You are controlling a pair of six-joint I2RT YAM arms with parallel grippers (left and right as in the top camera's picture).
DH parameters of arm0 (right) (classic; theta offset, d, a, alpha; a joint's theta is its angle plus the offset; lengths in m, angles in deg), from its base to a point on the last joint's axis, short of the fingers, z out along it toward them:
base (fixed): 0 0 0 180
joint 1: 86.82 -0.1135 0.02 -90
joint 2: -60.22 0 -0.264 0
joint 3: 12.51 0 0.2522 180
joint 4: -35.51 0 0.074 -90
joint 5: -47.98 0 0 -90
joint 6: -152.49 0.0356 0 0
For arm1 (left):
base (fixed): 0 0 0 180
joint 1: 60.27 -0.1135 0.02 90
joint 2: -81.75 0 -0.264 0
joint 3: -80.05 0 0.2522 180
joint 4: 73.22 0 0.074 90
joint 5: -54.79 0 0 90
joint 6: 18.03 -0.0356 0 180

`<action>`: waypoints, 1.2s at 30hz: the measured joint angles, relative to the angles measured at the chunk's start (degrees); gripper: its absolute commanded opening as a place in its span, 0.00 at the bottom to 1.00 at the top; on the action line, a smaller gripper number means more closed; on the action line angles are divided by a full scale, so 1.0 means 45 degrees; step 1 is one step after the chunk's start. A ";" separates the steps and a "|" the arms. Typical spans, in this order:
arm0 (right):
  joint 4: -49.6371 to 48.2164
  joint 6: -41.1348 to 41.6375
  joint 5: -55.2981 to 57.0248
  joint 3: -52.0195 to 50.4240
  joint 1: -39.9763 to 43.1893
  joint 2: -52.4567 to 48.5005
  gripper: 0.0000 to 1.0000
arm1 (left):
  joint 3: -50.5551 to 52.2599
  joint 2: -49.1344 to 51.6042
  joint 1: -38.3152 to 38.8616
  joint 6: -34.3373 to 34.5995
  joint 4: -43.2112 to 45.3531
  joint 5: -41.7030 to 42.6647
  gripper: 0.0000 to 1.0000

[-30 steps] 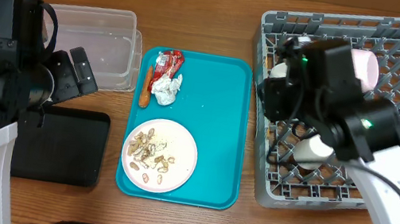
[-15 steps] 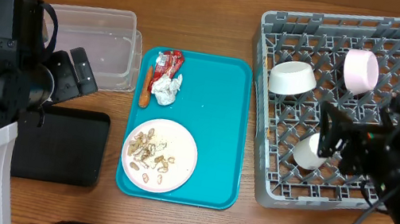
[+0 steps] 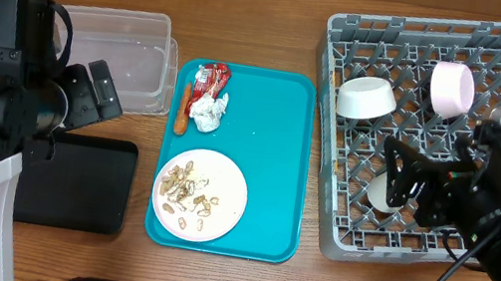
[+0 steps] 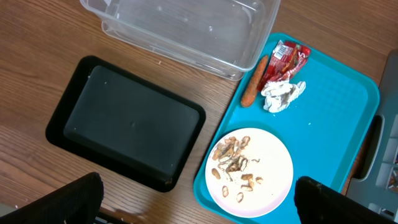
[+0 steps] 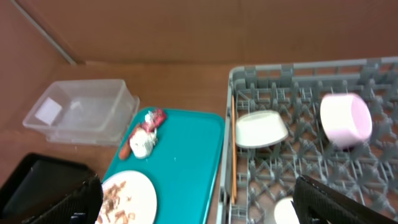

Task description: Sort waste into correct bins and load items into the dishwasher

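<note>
Outstanding items sit on the teal tray [image 3: 272,164] at centre frame. The wrapper [image 3: 210,78], tissue [image 3: 208,110] and carrot [image 3: 182,110] are bunched at its upper left corner, the tissue touching the wrapper. The plate [image 3: 230,193] lies at lower left carrying loose scraps [image 3: 187,191]. The tub [image 3: 163,21] is at upper left on the bench and the black tray [image 3: 73,181] below it; nothing can be seen in either. The rack [image 3: 429,30] at right holds a white bowl [image 3: 366,97], a pink bowl [image 3: 451,89], a cup [image 3: 381,194] that is partly hidden, and chopsticks [image 5: 233,149] along its left wall.

Handling, as judged: the wrapper is light, slick film, best pinched across a crease. The tissue is soft and will compress under any pinch. The carrot is firm but small and may roll, so it should be taken across its middle. The scraps look brittle and scattered, and are probably easier tipped off than picked. The plate is stiff, smooth and likely breakable, and should be taken at its rim.

The left hand [image 3: 90,93] is spread wide beside the tub, holding and touching nothing. The right hand [image 3: 413,182] is likewise spread wide and empty, over the lower part of the rack near the cup. It does not touch the rack.
</note>
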 measured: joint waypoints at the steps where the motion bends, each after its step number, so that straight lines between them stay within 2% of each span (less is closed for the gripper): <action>1: 0.0189 0.0010 -0.0005 0.0000 -0.0005 0.0000 1.00 | 0.0000 0.0000 0.0000 -0.0005 0.0000 0.0000 1.00; 10: 0.0403 -0.0374 0.0019 -0.0005 0.0000 0.0000 1.00 | 0.0000 0.0000 0.0000 -0.0005 0.0000 0.0000 1.00; 13: -0.0005 -0.1030 -0.0010 -0.0194 0.0010 0.0097 1.00 | 0.0000 0.0000 0.0000 -0.0005 0.0000 0.0000 1.00; 17: -0.1248 -0.1826 -0.0194 -0.1632 0.0233 0.0903 1.00 | 0.0000 0.0000 0.0000 -0.0005 -0.0010 -0.0005 1.00; 20: -0.3196 -0.2127 -0.0257 -0.3716 0.0461 0.2098 1.00 | 0.0000 0.0000 0.0000 -0.0005 -0.0024 -0.0005 1.00; 27: -0.8106 -0.2307 -0.0340 -1.0409 0.0675 0.5683 1.00 | 0.0019 0.0000 0.0000 -0.0034 -0.0024 -0.0005 1.00; 32: -1.0273 -0.2307 -0.0777 -1.4008 0.0675 0.7397 1.00 | 0.0019 0.0000 0.0000 -0.0039 -0.0029 0.0000 1.00; 36: -1.1647 -0.2302 -0.0933 -1.5994 0.0670 0.8723 1.00 | 0.0019 0.0000 0.0000 -0.0039 -0.0034 0.0000 1.00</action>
